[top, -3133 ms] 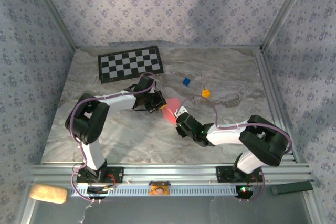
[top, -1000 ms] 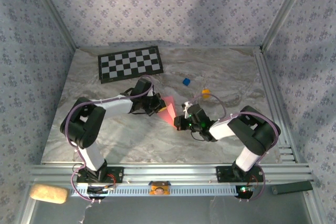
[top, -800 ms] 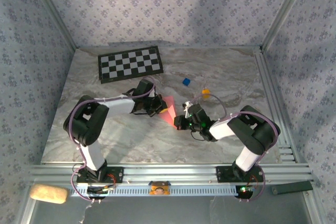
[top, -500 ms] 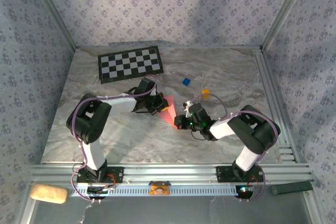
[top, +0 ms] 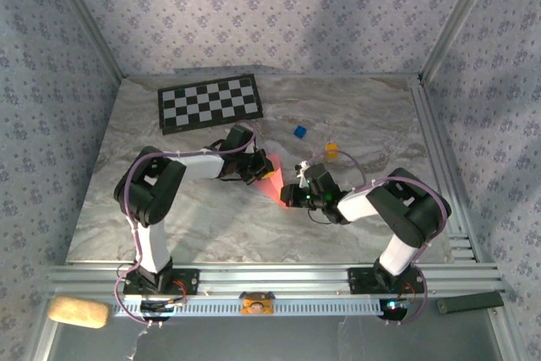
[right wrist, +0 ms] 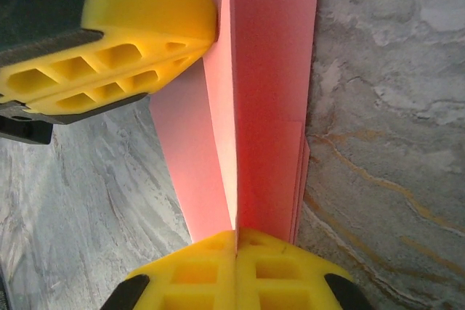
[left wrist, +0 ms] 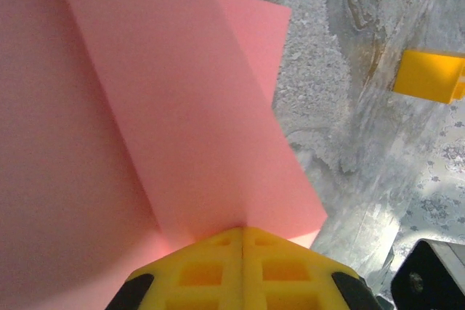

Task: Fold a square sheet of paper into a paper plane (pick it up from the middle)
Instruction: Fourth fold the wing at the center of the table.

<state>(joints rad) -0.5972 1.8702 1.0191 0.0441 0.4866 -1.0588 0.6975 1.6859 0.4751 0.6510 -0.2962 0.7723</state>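
The left fingers (left wrist: 196, 275) are pressed shut, yellow pad against yellow pad, with their tips pressed against the face of the paper plane's flap. From there a sharp crease runs away up the salmon-pink paper, one panel lying broad on the left and a narrower flap slanting off to the right. The right fingers (right wrist: 283, 275) are closed just as tightly on one end of the paper. Their seam lines up with the plane's centre crease, which runs straight up from the grip, and stacked layers show along its right edge. In the right wrist view the left fingers (right wrist: 138, 12) sit at the far end, touching the paper's left side. So only the right arm grips the paper, and from above the paper plane (top: 272, 179) shows as a small pink wedge between the two wrists, near the middle of the marble bench (top: 211, 226). I cannot tell whether its underside touches the bench. An orange block (top: 331, 151) lies near it, off to the right and a little farther back, with a blue block (top: 299, 131) beyond that. The black-and-white checkerboard mat (top: 210, 101) lies flat at the far left of the bench, well apart from the paper. Both arms reach inward from their bases at the near rail, elbows bent outward.
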